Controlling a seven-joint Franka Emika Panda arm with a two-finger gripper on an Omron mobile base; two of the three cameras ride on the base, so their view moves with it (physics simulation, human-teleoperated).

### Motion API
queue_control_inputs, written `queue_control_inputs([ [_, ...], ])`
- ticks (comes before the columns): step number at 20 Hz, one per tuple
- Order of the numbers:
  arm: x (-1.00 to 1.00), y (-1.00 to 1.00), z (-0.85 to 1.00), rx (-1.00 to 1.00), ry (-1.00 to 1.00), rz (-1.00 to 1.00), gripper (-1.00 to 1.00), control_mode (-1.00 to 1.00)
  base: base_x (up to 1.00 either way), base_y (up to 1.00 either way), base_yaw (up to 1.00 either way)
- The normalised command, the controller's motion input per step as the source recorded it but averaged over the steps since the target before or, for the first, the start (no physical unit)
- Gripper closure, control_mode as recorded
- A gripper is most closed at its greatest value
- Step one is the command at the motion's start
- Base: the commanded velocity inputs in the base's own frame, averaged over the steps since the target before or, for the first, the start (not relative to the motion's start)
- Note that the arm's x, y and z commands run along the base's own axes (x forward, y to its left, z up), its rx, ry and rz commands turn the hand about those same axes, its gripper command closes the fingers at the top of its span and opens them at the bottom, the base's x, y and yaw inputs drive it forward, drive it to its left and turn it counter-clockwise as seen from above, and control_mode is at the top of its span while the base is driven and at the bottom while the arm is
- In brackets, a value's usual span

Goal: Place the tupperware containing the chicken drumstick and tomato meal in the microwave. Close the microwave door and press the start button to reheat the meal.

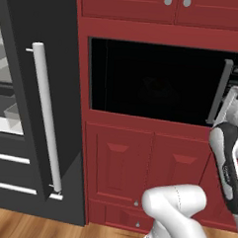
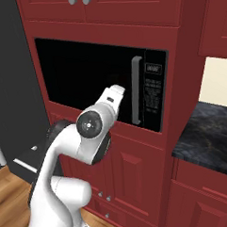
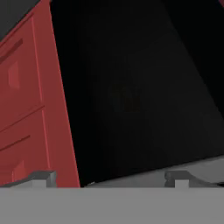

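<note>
My gripper (image 3: 109,179) is spread wide, holding nothing, right before the microwave door (image 1: 152,83). That door sits shut in the red cabinetry (image 1: 129,156), long axis level, its handle (image 2: 137,90) upright.

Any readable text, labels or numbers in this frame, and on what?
None can be read.
Microwave button panel: a pale display box and rows of small pale markings, too small and blurred to read.
Microwave door, red cabinets, tall dark door: no text visible.
</note>
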Motion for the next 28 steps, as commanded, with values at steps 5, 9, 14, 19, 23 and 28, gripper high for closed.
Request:
queue_control_inputs([
  [5, -0.68, -0.78, 0.0, 0.2, -0.03, 0.15, -1.0, -1.0, 0.0, 0.0, 0.0],
  [9, -0.19, -0.48, 0.0, 0.07, 0.0, 0.05, -1.0, -1.0, 0.0, 0.0, 0.0],
  [14, 0.0, -0.09, 0.0, 0.01, 0.0, 0.08, 1.0, -1.0, 0.0, 0.0, 0.0],
  [19, 0.2, -0.05, -0.11, 0.0, -0.04, 0.05, 1.0, -1.0, 0.0, 0.0, 0.0],
  [23, 0.41, -0.14, -0.35, 0.0, -0.03, 0.0, 1.0, -1.0, 0.0, 0.0, 0.0],
  [28, 0.44, -0.12, -0.24, 0.0, -0.03, 0.0, 1.0, -1.0, 0.0, 0.0, 0.0],
])
